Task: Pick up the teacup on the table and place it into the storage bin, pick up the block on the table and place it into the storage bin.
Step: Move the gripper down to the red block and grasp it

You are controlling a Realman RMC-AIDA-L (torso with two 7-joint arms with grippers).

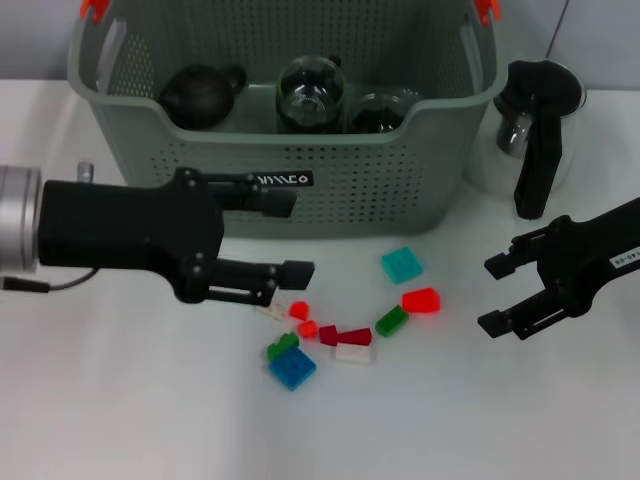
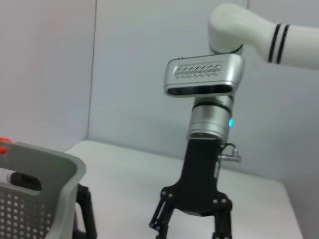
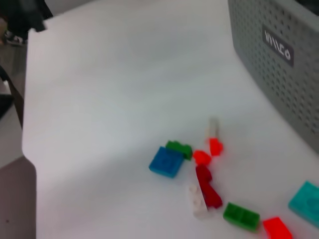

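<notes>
Your left gripper reaches in from the left, well above the white table, just in front of the storage bin; its 2 fingers stand apart, 1 across the bin's black label and 1 nearer the blocks, and they hold nothing. Your right gripper sits at the right of the table, fingers spread wide and empty, pointing toward the scattered blocks. Those lie in a loose cluster on the table in front of the bin: a blue block with a green one touching its far side, a teal block nearest the bin, a red block, a green block, a dark red block and a white block. Inside the bin you can see a dark teapot and 2 glass vessels. A glass pitcher with a black handle stands on the table just right of the bin.
</notes>
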